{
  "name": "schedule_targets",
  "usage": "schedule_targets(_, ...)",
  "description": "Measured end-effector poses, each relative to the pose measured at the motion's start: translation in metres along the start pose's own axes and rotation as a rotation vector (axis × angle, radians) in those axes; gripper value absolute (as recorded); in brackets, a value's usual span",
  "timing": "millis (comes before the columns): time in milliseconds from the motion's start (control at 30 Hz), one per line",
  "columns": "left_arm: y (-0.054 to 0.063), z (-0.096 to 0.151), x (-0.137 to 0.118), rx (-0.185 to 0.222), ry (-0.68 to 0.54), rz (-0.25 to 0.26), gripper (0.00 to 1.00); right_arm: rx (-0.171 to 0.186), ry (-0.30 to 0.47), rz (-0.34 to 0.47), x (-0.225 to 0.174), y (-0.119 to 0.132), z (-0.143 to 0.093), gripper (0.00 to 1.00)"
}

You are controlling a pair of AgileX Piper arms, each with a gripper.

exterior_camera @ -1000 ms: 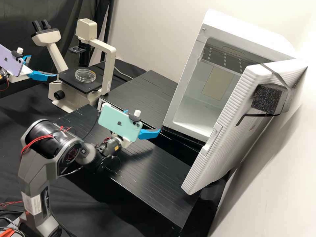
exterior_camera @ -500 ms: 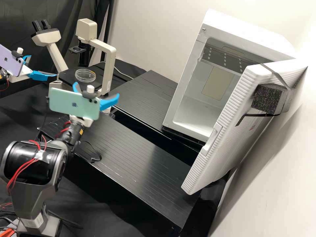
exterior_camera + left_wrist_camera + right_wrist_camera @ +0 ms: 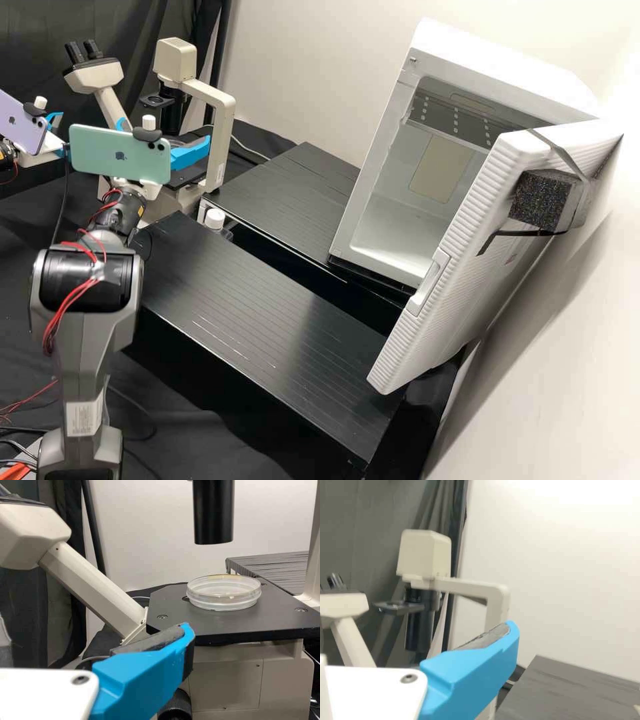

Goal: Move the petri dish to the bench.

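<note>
The clear round petri dish [image 3: 224,594] lies flat on the microscope's black stage [image 3: 280,620] in the left wrist view; in the high view the right arm hides most of it. My left gripper [image 3: 89,135], under the purple phone, stands open and apart from the dish, left of the microscope; in its wrist view, one blue finger of the left gripper [image 3: 145,675] shows short of the stage. Carrying the green phone, my right gripper [image 3: 165,131] is open in front of the stage; its wrist view shows a finger of the right gripper [image 3: 475,667]. Black bench [image 3: 267,287] panels extend rightward.
The cream microscope [image 3: 223,133] has its upright arm right of the stage and its eyepieces [image 3: 83,52] at the left. A white-capped bottle [image 3: 215,219] stands beside the bench gap. The white incubator [image 3: 407,220] has its door [image 3: 460,260] standing open at the right.
My right arm has swung left and up from over the front bench panel to the microscope, its gripper now overlapping the dish in the high view. The left arm has kept still.
</note>
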Motion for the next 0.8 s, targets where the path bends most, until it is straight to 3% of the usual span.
schedule_targets(100, 0.000, 0.000, 0.000, 0.000, 0.000, 0.000, 1.00, 0.015, -0.023, -0.030, 0.018, -0.010, 0.001, 1.00)
schedule_targets(367, 0.000, 0.000, 0.000, 0.000, 0.000, 0.000, 1.00, 0.013, -0.070, -0.103, 0.059, -0.032, 0.001, 1.00)
schedule_targets(500, 0.000, 0.000, 0.000, 0.000, 0.000, 0.000, 1.00, 0.039, -0.093, -0.123, 0.074, -0.043, 0.003, 1.00)
schedule_targets(800, 0.000, 0.000, 0.000, 0.000, 0.000, 0.000, 1.00, 0.035, -0.144, -0.164, 0.103, -0.062, 0.008, 1.00)
